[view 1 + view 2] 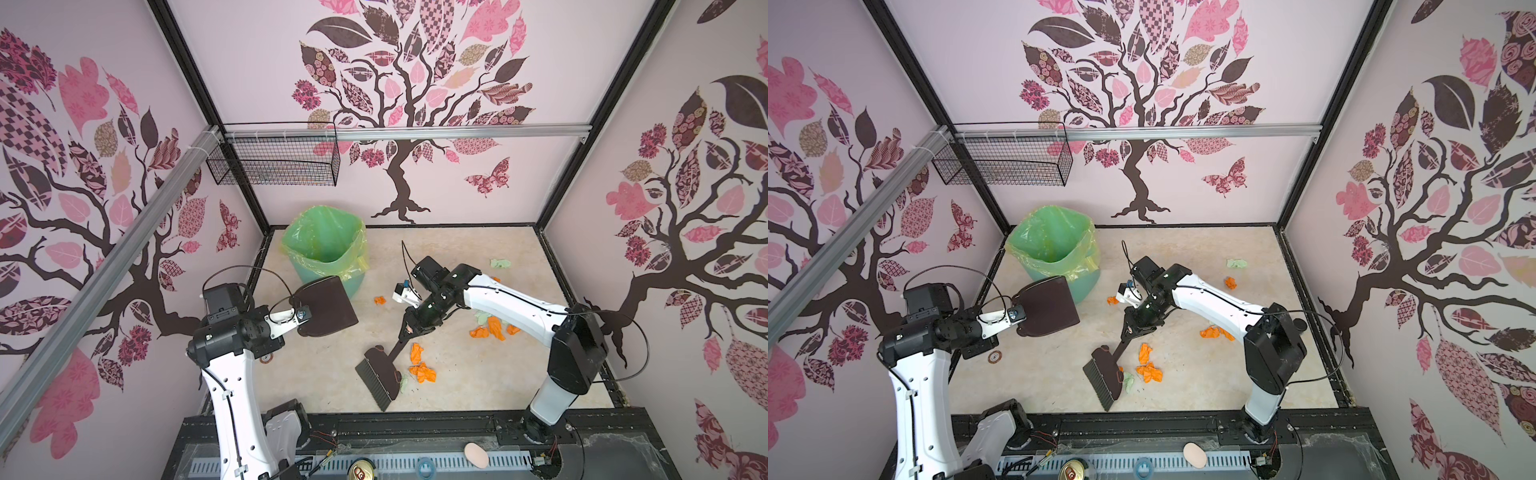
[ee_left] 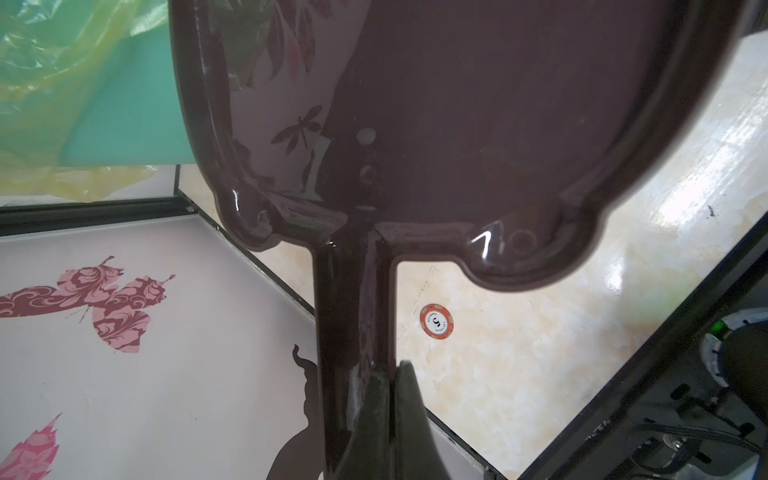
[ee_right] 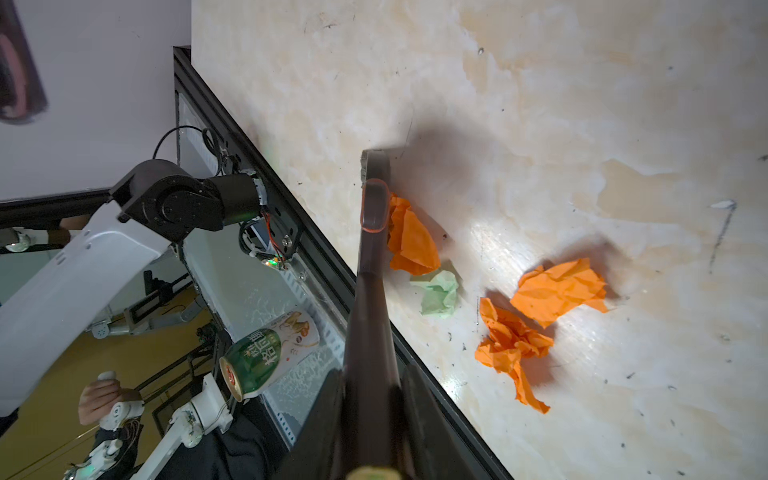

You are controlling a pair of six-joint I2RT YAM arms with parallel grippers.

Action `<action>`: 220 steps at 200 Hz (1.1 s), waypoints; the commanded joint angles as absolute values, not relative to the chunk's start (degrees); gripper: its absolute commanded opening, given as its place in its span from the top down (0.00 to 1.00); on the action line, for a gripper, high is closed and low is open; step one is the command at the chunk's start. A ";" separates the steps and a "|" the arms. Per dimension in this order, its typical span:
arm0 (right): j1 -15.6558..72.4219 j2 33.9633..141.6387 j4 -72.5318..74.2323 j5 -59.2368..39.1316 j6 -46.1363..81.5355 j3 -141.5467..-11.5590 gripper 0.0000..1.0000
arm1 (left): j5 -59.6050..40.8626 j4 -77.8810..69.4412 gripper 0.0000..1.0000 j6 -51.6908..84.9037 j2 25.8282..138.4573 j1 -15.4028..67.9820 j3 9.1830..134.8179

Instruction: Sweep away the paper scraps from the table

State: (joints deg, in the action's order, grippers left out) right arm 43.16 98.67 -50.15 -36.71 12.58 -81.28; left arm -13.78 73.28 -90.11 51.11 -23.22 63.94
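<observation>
Left claw: the left claw (image 2: 388,372) is pressed together on the thin handle of a dark brown dustpan (image 1: 326,305).
Dustpan: held off the counter (image 1: 457,386) at the left, its wide end toward the right. It seems to overlap the bin's wall in both top views, though I cannot tell if the two touch.
Right claw: the right claw (image 1: 409,329) pinches the handle of a dark brush (image 1: 380,376), which slants down toward the front edge.
Brush: head low on the counter near the front frame, bristles facing left.
Paper scraps: the paper scraps (image 1: 422,371) all lie on the counter. An orange wad (image 3: 411,241) touches the brush head, a mint one (image 3: 438,293) lies just beside it, and two more orange wads sit near.
Other scraps: an orange and mint cluster (image 1: 492,328) lies partly under the right arm, a mint wad (image 1: 500,263) sits farther back on the right, and a small orange one (image 1: 379,300) is near the bin.
Bin: back left corner, lined with a yellow-green liner (image 1: 324,237).
Chip: a round chip (image 2: 436,325) lies on the counter below the dustpan handle.
</observation>
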 commanded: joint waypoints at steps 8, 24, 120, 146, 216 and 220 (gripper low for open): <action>41.70 98.51 -54.15 -28.90 7.50 -82.86 1.00 | -15.02 72.19 1.00 -90.18 50.95 -23.48 62.53; 41.27 98.39 -56.73 -22.66 5.23 -84.70 1.00 | -15.38 72.24 1.00 -89.91 50.88 -23.53 62.36; 40.56 97.61 -66.01 3.69 -0.72 -94.44 1.00 | -14.64 71.85 1.00 -89.86 50.99 -23.63 61.86; 38.66 95.32 -67.78 4.17 0.03 -99.16 1.00 | -14.67 71.89 1.00 -89.91 51.20 -23.64 61.91; 38.32 102.82 -57.06 -13.64 13.21 -111.60 1.00 | -16.08 72.26 1.00 -89.58 50.76 -23.64 61.80; 38.13 103.47 -55.76 -13.87 14.84 -111.63 1.00 | -16.08 72.31 1.00 -89.70 50.64 -23.64 61.80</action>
